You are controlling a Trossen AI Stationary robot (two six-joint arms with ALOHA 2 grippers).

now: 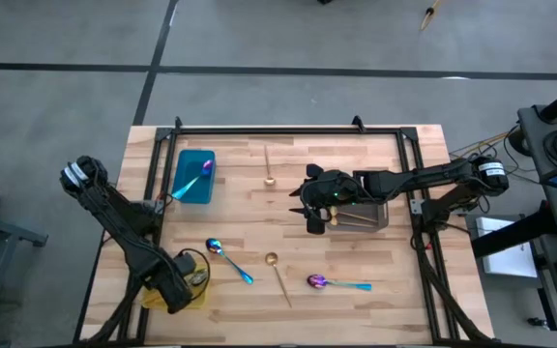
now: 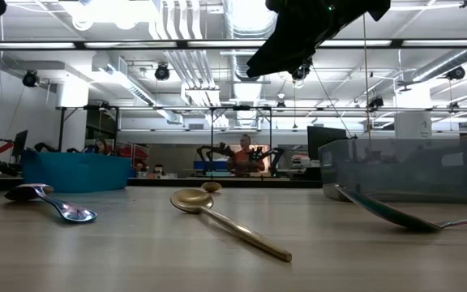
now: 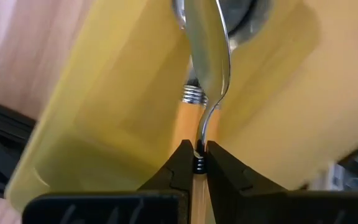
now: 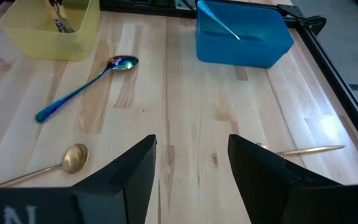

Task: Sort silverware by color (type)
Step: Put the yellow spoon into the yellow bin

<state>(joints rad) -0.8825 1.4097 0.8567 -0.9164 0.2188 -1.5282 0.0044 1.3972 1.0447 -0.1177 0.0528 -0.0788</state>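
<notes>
My left gripper [image 1: 184, 282] hangs over the yellow tray [image 1: 197, 294] at the near left, shut on a silver spoon with an orange handle [image 3: 207, 56]. Another orange-handled spoon [image 3: 184, 124] lies in that tray beneath it. On the table lie a blue spoon [image 1: 228, 259], a gold spoon [image 1: 277, 271], a purple spoon with a teal handle [image 1: 337, 283] and a second gold spoon [image 1: 270, 169]. A spoon leans in the teal tray [image 1: 194, 176]. My right gripper [image 4: 191, 168] is open above the table's middle, beside the grey tray [image 1: 361, 215]. My left gripper pinches the silver spoon's thin neck [image 3: 201, 142] between its two fingertips, at the coil where the neck joins the orange handle. The fingers come steeply from above. The bowl sticks out past the fingertips over the yellow tray; whether it touches the tray I cannot tell.
The grey tray holds thin gold pieces. A black frame [image 1: 288, 131] runs along the table's far edge and sides. A gold spoon lies between the teal tray and the grey tray.
</notes>
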